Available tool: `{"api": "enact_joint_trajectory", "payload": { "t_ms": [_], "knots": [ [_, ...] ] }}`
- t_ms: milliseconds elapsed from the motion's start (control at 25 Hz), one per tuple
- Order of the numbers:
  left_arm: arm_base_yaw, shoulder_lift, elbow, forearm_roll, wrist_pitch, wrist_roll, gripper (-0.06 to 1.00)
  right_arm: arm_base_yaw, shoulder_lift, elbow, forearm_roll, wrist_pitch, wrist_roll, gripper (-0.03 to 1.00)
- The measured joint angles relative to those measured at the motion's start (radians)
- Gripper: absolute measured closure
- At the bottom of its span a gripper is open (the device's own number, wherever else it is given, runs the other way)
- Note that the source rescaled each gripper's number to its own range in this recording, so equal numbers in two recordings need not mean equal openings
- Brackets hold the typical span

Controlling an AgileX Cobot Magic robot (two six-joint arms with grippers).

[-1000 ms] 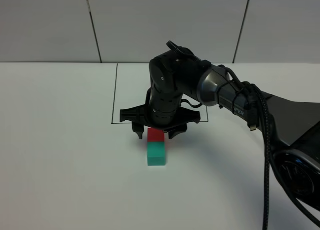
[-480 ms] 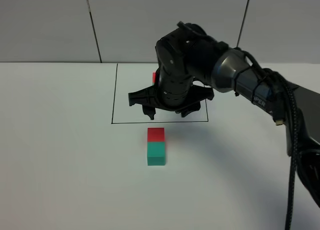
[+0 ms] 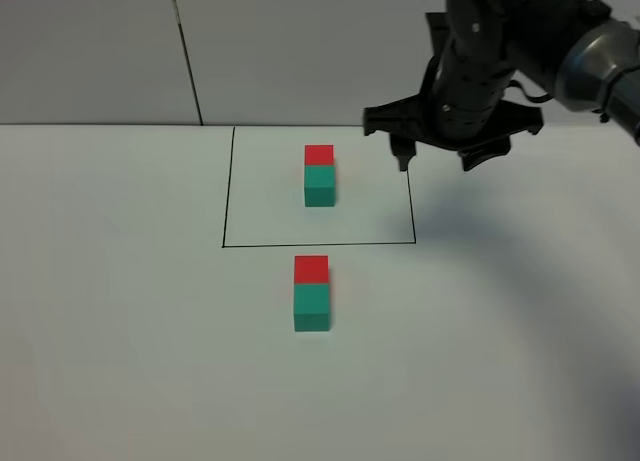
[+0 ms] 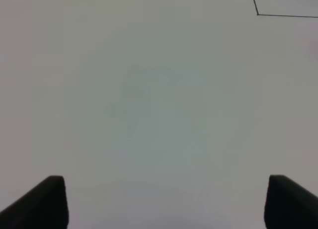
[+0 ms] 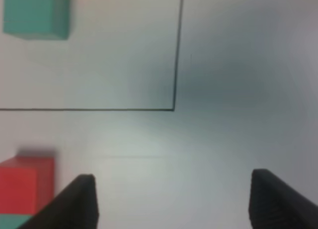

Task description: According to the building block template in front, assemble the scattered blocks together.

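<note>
Two matte cubes (image 3: 311, 293), red joined to teal, sit on the smooth white worktop (image 3: 120, 331) just outside the framed pair (image 3: 319, 176); right hand (image 3: 440, 159) hangs open, empty.

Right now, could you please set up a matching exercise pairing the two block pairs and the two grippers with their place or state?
Things:
1. building block template
2. scattered blocks
3. right gripper
4. left gripper

Places or states:
A. open over bare table
B. inside the black rectangle
C. joined, just outside the rectangle's near line
D. raised, open, empty, by the rectangle's right side

Pairs: 1-B, 2-C, 3-D, 4-A
</note>
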Motion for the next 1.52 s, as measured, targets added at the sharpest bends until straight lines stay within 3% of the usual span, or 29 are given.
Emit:
{"api": "enact_joint_trajectory", "payload": {
  "t_ms": [360, 640, 1200, 1520],
  "knots": [
    [0.000, 0.000, 0.000, 0.000, 0.000, 0.000, 0.04, -0.194, -0.054, 0.001, 0.001, 0.023, -0.092, 0.32],
    [0.000, 0.000, 0.000, 0.000, 0.000, 0.000, 0.04, -0.303, -0.126, 0.089, 0.036, 0.026, -0.146, 0.32],
    [0.000, 0.000, 0.000, 0.000, 0.000, 0.000, 0.04, -0.335, -0.328, 0.322, -0.014, 0.018, -0.169, 0.32],
    [0.000, 0.000, 0.000, 0.000, 0.000, 0.000, 0.04, -0.344, -0.553, 0.564, -0.035, -0.080, -0.154, 0.32]
  ]
}}
